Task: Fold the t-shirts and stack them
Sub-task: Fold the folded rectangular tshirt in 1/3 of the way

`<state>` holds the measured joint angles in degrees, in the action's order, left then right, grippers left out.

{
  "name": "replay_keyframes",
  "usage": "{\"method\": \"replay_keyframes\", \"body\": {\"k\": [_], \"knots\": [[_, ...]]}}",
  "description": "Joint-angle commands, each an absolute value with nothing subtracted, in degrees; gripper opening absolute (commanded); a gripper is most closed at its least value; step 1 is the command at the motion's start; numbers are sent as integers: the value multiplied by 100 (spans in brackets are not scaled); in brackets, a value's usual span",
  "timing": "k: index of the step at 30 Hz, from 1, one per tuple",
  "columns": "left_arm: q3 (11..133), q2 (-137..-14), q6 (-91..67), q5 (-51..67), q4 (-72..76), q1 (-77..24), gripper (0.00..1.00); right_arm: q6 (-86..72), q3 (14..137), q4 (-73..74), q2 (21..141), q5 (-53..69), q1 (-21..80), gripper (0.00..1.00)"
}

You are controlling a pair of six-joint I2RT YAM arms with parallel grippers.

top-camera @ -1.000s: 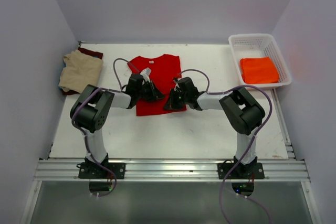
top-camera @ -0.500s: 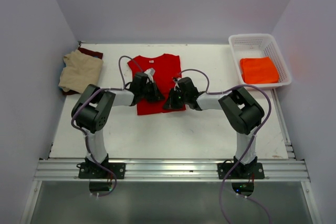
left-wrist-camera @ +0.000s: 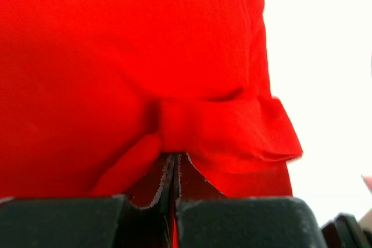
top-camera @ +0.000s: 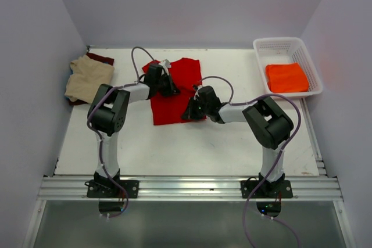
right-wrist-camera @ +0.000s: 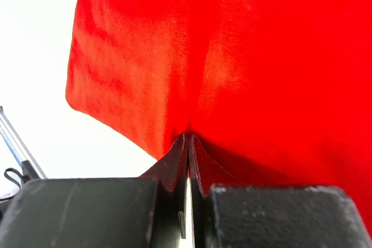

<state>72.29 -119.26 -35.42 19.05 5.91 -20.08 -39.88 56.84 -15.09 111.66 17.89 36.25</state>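
1. While the red t-shirt (top-camera: pixel 177 98) lies partly folded at the centre of the table (top-camera: pixel 174 149), the task is judged less than half complete.
2. Nearest, the right gripper (right-wrist-camera: pixel 187 139) is clenched on the shirt's near right hem. Its arm lies low, with the forearm reaching inward.
3. Farther up the garment, the left gripper (left-wrist-camera: pixel 176 158) is clamped on a bunched fold at the shirt's middle. Its arm is stretched forward, with the wrist turned inward.
4. At the far left, the tan t-shirt (top-camera: pixel 88 78) sits heaped on the dark maroon t-shirt (top-camera: pixel 103 58). Both appear unfolded.
5. At the far right, the orange t-shirt (top-camera: pixel 286 77) lies folded inside the white basket (top-camera: pixel 278 41) and is judged finished.
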Motion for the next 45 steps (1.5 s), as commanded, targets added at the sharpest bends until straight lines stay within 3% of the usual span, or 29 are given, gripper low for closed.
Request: {"method": "replay_keyframes", "body": {"k": [1, 11, 16, 17, 21, 25, 27, 28, 29, 30, 32, 36, 41, 45], "knots": [[7935, -12199, -3120, 1512, 282, -1653, 0, -3771, 5370, -958, 11153, 1600, 3656, 0], [9843, -12639, -3278, 2082, 281, -1371, 0, -3735, 5116, -1002, 11145, 1547, 3656, 0], [9283, -11709, -3340, 2311, 527, -1380, 0, -3691, 5036, -1037, 11145, 1512, 3656, 0], [8716, -11490, -3322, 2320, 640, -1389, 0, -3683, 5019, -1046, 11136, 1503, 3656, 0], [6684, -9859, -3226, 1987, 1133, -1441, 27, -3621, 5001, -1292, 10890, 1669, 3656, 0], [4629, -8353, -3260, 1548, 1179, -1529, 47, -3385, 5298, -1292, 10609, 1941, 3656, 0], [4229, -7581, -3270, 1337, 924, -1722, 55, -3366, 5440, -1318, 10503, 2170, 3656, 0], [3940, -7367, -3287, 1188, 557, -1836, 58, -3349, 5571, -1292, 10459, 2319, 3656, 6], [3772, -7174, -3383, 995, 449, -2089, 61, -3340, 5616, -1275, 10320, 2312, 3656, 21], [3605, -6815, -3436, 976, 379, -2222, 62, -3340, 5660, -1135, 10223, 2259, 3656, 47], [3192, -6357, -3550, 818, 63, -2442, 65, -3296, 5687, -871, 9942, 1718, 3656, 67], [2358, -5688, -3489, 484, 18, -2452, 81, -3165, 5800, 417, 9204, 337, 3648, 76], [1768, -5721, -3550, 623, 420, -2443, 83, -3181, 5713, 1256, 8825, -1069, 3656, 76], [1372, -6134, -3691, 791, 1193, -2443, 83, -3278, 5433, 1530, 8710, -1257, 3604, 76]]}}
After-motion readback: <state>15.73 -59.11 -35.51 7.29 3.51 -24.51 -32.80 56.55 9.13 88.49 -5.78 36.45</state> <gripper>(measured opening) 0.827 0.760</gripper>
